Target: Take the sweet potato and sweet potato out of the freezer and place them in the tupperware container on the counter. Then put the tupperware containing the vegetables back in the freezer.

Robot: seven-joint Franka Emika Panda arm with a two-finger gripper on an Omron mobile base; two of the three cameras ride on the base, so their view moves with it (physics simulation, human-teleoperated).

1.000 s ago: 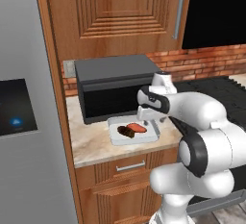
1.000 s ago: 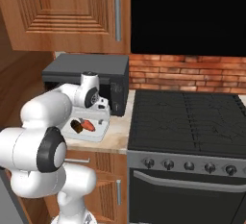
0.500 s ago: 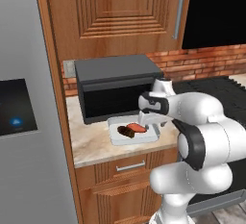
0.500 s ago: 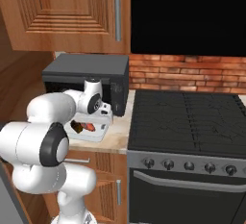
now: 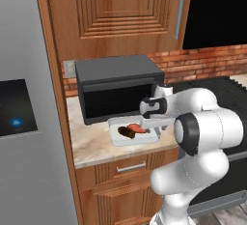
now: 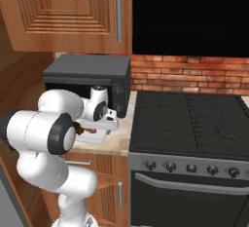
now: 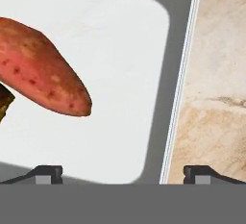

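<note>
Kitchen cabinets of brown wood frame our view, with a beige speckled surface point(image 5: 94, 144) below them. Our jaws point(image 7: 122, 172) stand fully spread and hold nothing, hanging low over the right rim of the tupperware container point(image 7: 180, 74), one fingertip point(image 7: 48, 172) above its pale floor and the other over the stone beside it. Inside the tupperware container lies the orange-red sweet potato point(image 7: 41, 69), and the darker sweet potato point(image 5: 126, 131) touches its left end. That container sits on the surface just in front of the black microwave point(image 5: 116, 86). To the right of the tupperware container we see the black stove point(image 6: 189, 123), behind it a red brick wall point(image 6: 189, 75), and to its left the grey freezer point(image 5: 29, 122) with a black touch panel point(image 5: 17, 108).
</note>
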